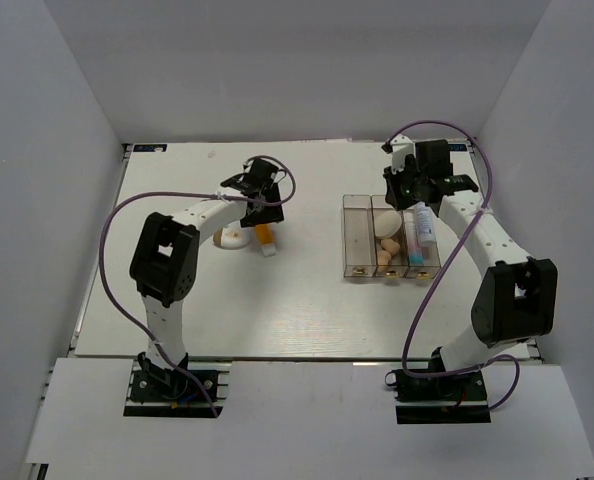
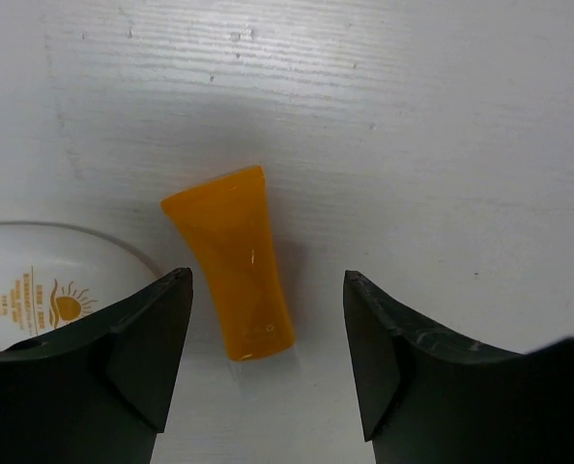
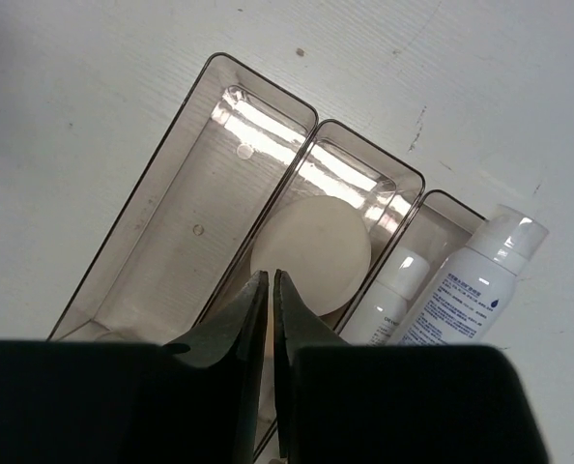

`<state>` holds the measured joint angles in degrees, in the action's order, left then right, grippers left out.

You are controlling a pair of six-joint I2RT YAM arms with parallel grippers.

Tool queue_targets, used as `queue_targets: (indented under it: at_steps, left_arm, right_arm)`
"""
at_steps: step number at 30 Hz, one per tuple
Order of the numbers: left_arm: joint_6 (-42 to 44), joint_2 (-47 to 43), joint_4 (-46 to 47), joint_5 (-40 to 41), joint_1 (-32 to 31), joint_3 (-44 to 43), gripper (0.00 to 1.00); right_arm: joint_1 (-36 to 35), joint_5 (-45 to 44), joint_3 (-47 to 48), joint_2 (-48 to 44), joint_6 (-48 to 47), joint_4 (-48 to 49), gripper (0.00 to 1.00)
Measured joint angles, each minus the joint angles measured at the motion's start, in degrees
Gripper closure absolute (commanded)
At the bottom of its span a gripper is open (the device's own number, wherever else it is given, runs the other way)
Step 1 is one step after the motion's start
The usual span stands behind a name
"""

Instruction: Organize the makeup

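Observation:
The orange tube point(image 2: 231, 261) lies flat on the table, its white cap toward the camera, between the tips of my open left gripper point(image 2: 268, 338), which hovers above it. The white-and-brown compact point(image 2: 45, 290) lies just left of it. In the top view the tube point(image 1: 265, 238) and compact point(image 1: 230, 238) sit below the left gripper point(image 1: 261, 208). My right gripper point(image 3: 271, 285) is shut and empty above the clear organizer point(image 3: 210, 68). The beige puff point(image 3: 316, 246) and peach sponges point(image 1: 387, 252) lie in its middle compartment. The bottle point(image 3: 471, 285) lies in the right compartment.
The organizer point(image 1: 356, 235) stands right of centre on the white table; its left compartment holds nothing I can see. White walls enclose the table on three sides. Purple cables loop beside both arms.

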<state>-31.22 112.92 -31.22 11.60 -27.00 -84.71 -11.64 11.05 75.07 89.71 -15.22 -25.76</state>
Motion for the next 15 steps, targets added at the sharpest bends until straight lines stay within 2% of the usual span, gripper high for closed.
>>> queue_targets:
  at_steps: [11,15]
  left_arm:
    - [0.8,4.6,-8.2,0.2,-0.4,-1.9,0.29]
    - [0.9,7.2,-9.9,0.2,-1.1,-4.3,0.41]
  right_arm:
    - [0.0,1.4,-1.1,-0.1,1.5,1.2,0.85]
    - [0.0,2.0,-1.8,-0.5,1.9,2.0,0.83]
